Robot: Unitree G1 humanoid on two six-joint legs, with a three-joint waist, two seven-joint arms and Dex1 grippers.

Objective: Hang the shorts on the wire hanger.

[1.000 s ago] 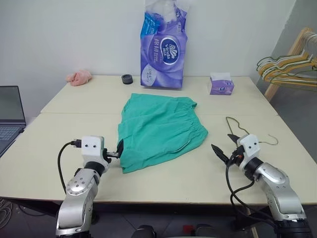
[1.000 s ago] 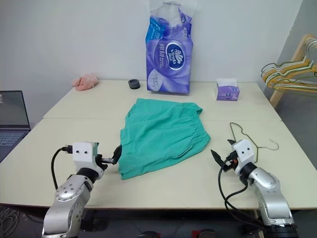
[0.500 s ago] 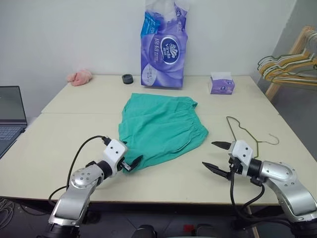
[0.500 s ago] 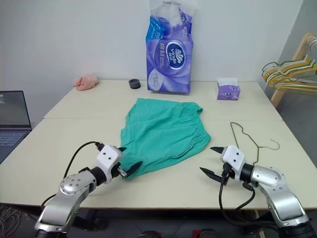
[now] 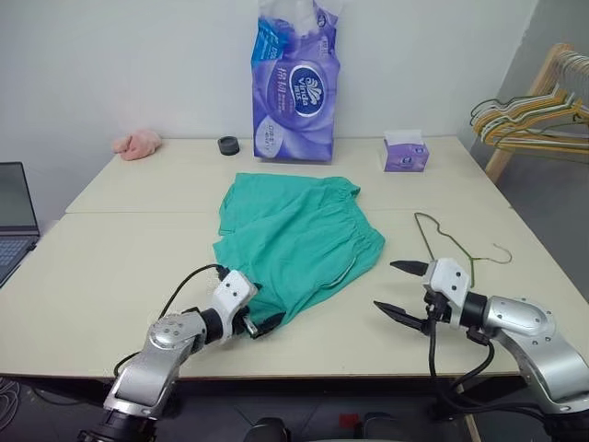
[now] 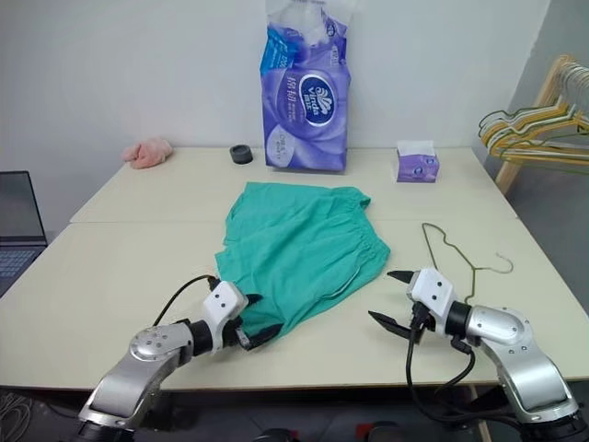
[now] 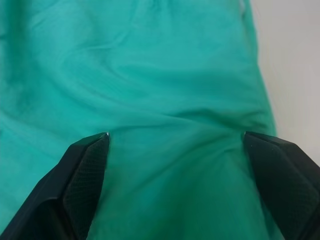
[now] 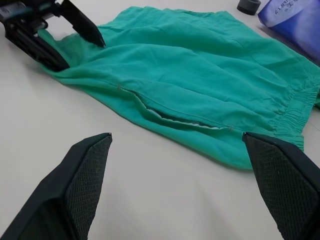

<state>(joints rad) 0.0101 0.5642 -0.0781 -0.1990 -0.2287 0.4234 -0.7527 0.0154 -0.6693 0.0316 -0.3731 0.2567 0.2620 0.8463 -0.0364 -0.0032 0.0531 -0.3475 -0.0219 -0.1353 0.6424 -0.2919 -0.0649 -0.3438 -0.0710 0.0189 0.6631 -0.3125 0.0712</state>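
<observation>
The teal-green shorts [image 5: 294, 239] lie flat mid-table, waistband toward the right. My left gripper [image 6: 258, 318] is open at their near corner. In the left wrist view the cloth [image 7: 175, 75] spreads between its fingers [image 7: 85, 165]. My right gripper [image 5: 386, 285] is open just above the table, right of the shorts and pointing left at them, with nothing between its fingers [image 8: 85, 175]. The right wrist view shows the shorts [image 8: 200, 85] and the left gripper [image 8: 55, 40] at their corner. The wire hanger [image 5: 453, 241] lies flat on the table just behind the right gripper.
A purple tissue pack [image 5: 294, 87], a small tissue box [image 5: 405, 155], a black ring [image 5: 227, 145] and a pink cloth lump [image 5: 136, 143] stand along the table's far edge. A laptop [image 5: 9, 212] is at the left. Bunched hangers [image 5: 534, 115] hang at the right.
My left gripper swung right and lower, from beside the shorts' left edge onto their near corner. My right gripper turned to point left, then stayed about still. The camera shifted slightly.
</observation>
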